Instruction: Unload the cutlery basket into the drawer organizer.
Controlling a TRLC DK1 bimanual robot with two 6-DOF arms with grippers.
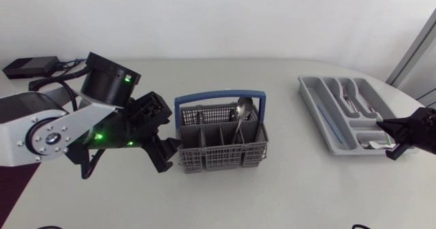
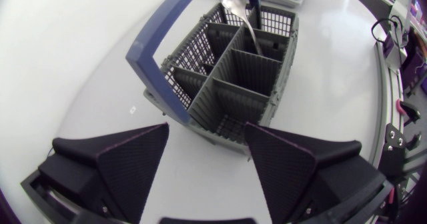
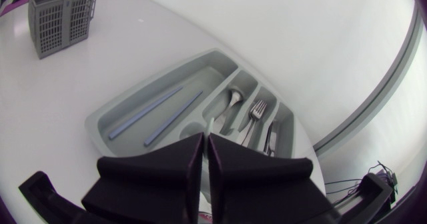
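Note:
The grey cutlery basket (image 1: 221, 146) with a blue handle (image 1: 219, 95) stands mid-table, and one spoon (image 1: 243, 110) leans in a front compartment. My left gripper (image 1: 163, 154) is open at the basket's left end. In the left wrist view the basket (image 2: 227, 77) and the spoon (image 2: 235, 5) lie just ahead of the open left gripper (image 2: 207, 127). The grey drawer organizer (image 1: 325, 123) lies at the right. My right gripper (image 1: 390, 138) is shut over its near right corner. The right wrist view shows the right gripper (image 3: 205, 151) above the organizer (image 3: 127, 104), with a thin pale handle (image 3: 211, 125) at its tips.
The organizer holds two blue sticks (image 3: 163, 114), a spoon (image 3: 232, 101), a fork (image 3: 255, 111) and a knife (image 3: 269, 136). A black box (image 1: 28, 66) with cables sits at the table's far left corner. The basket (image 3: 60, 14) shows far off in the right wrist view.

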